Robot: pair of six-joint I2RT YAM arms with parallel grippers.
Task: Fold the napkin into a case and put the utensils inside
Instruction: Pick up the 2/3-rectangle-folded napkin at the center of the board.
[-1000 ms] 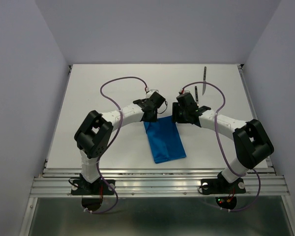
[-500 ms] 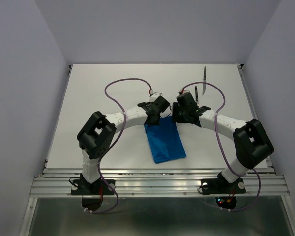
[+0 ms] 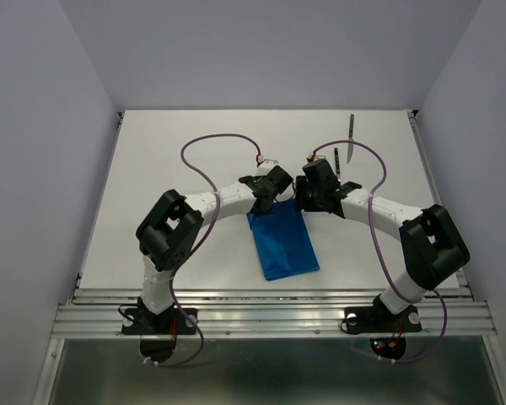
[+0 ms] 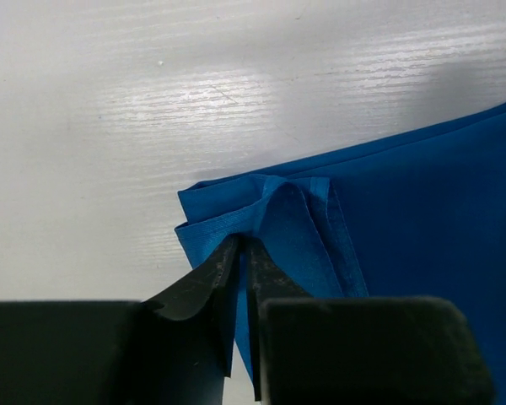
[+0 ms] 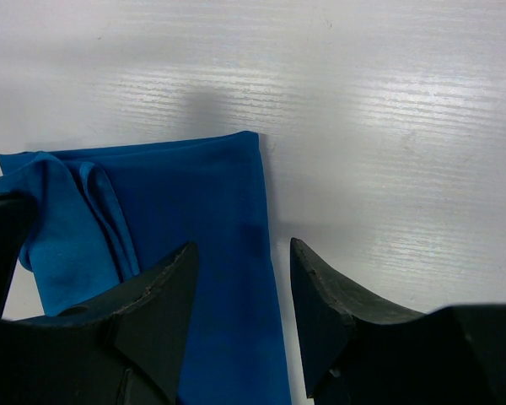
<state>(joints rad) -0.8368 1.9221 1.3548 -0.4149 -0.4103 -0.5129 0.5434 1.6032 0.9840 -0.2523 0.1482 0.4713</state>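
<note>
The blue napkin (image 3: 283,243) lies folded as a narrow rectangle on the white table, running from the grippers toward the near edge. My left gripper (image 4: 243,246) is shut on a raised pinch of cloth at the napkin's far left corner (image 4: 278,211). My right gripper (image 5: 243,253) is open, its jaws straddling the napkin's far right edge (image 5: 228,219). The knife (image 3: 351,135) lies at the far right of the table, blade pointing toward the near edge. The fork is partly visible.
A purple cable loops over each arm. The table's metal rail (image 3: 270,308) runs along the near edge. Grey walls enclose the table on three sides.
My left arm has shifted right, bringing its gripper onto the napkin's far left corner. The right arm and the napkin have stayed in place.
</note>
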